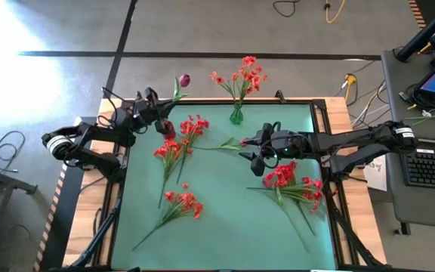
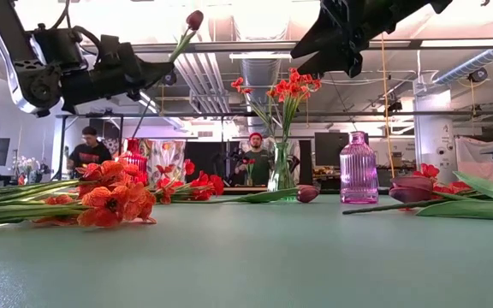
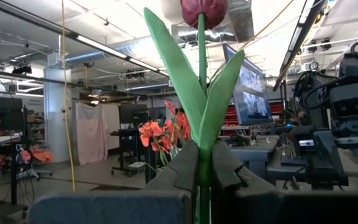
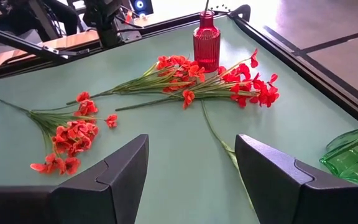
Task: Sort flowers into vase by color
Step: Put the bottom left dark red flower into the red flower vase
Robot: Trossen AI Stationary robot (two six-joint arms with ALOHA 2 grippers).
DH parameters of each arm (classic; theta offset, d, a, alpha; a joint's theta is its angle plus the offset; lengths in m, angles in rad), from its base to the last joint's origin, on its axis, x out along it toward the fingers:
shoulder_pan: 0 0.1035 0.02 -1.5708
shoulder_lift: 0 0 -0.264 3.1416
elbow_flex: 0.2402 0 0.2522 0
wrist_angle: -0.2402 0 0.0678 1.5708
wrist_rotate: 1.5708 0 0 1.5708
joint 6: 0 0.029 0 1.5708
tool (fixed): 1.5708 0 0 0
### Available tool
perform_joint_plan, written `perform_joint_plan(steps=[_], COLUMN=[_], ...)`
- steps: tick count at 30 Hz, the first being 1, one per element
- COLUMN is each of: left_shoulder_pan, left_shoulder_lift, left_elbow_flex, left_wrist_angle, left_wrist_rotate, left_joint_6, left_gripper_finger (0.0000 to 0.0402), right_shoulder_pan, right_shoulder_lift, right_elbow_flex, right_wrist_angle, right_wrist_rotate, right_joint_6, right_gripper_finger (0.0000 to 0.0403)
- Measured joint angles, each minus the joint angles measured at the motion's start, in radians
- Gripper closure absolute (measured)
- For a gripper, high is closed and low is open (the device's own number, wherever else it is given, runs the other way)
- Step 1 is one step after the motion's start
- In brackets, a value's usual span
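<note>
Green vase holds orange-red spray; left fingers clamp tulip; right fingers apart.

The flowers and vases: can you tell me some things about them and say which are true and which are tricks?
1. The left end effector holds a dark tulip by its stem. True.
2. The green vase is empty. False: orange-red flowers stand in it.
3. The right end effector grips a flower. False: it is open and holds nothing.
4. A red vase stands on the mat. True.
5. All flowers are in vases. False: several sprays lie on the mat.
</note>
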Motion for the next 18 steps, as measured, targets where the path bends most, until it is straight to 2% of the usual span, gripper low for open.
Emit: perform_joint_plan(steps=[18], left_shoulder_pan=[0.000], left_shoulder_lift=[0.000], left_elbow_flex=[-0.001], left_wrist_angle=[0.000], left_wrist_rotate=[0.002], left_joint_6=[0.002], left_gripper_finger=[0.0402], right_shoulder_pan=[0.000], right_shoulder_lift=[0.000], right_elbow_flex=[0.000], right_wrist_angle=[0.020], right_wrist_rotate=[0.000], right_joint_6=[0.004], right_gripper_finger=[0.0172])
